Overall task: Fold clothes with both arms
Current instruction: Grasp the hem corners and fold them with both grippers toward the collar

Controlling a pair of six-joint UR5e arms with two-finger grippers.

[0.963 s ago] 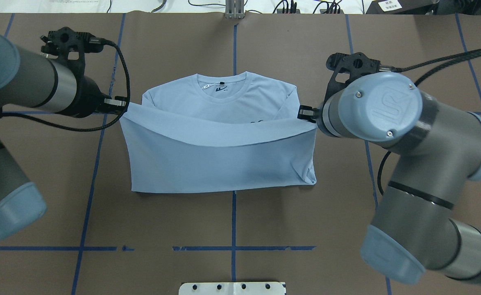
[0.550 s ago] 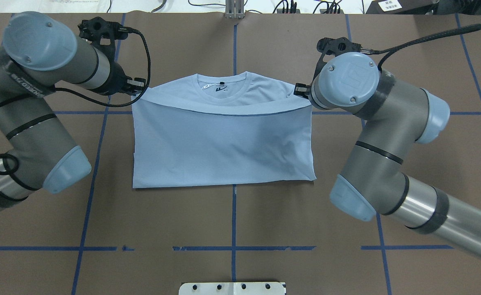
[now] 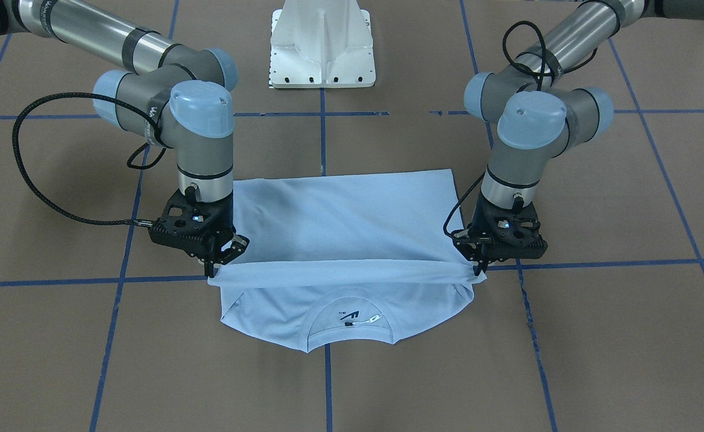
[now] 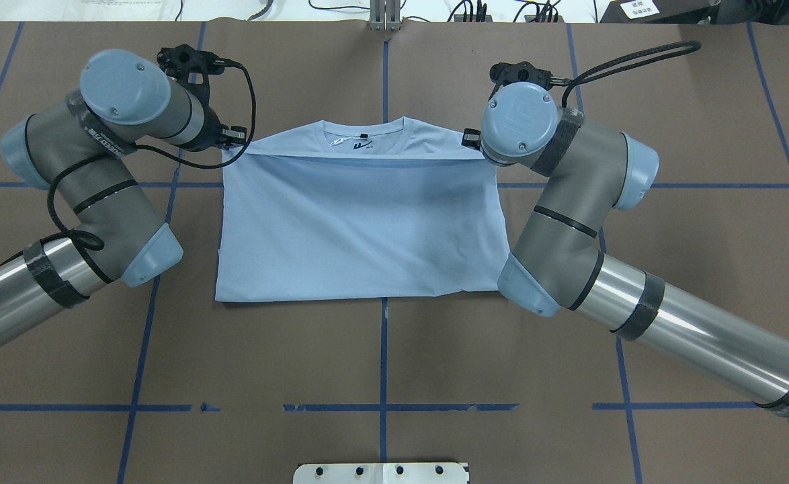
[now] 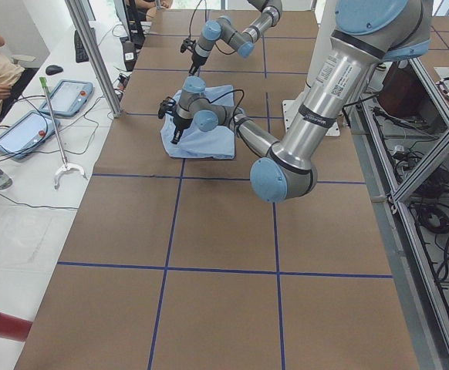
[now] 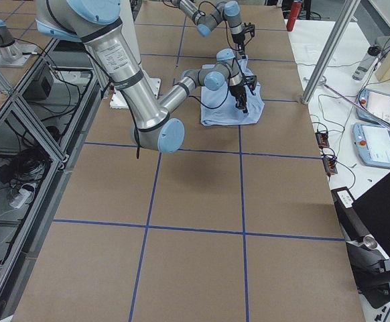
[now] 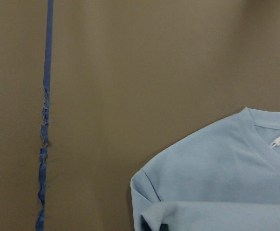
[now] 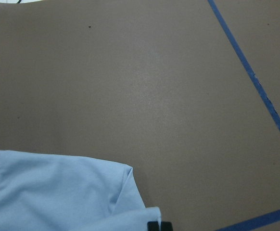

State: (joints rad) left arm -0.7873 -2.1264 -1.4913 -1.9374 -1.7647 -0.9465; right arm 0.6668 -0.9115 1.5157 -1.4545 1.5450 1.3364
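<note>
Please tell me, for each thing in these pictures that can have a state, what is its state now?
T-shirt: lying on the table, folded across, hem drawn up toward the collar, which is uncovered.
Hem edge: stretched taut between the two claws.
Left claw: shut on one hem corner.
Right claw: shut on the other hem corner.

Inside the collar of the T-shirt [image 4: 361, 228] sat a small dark logo mark [image 4: 363, 143], and the tiny line beneath it was too small to read. Lettering ran along the left arm [image 4: 102, 202], and a white label [image 4: 638, 8] lay at the far edge; I could read neither.
</note>
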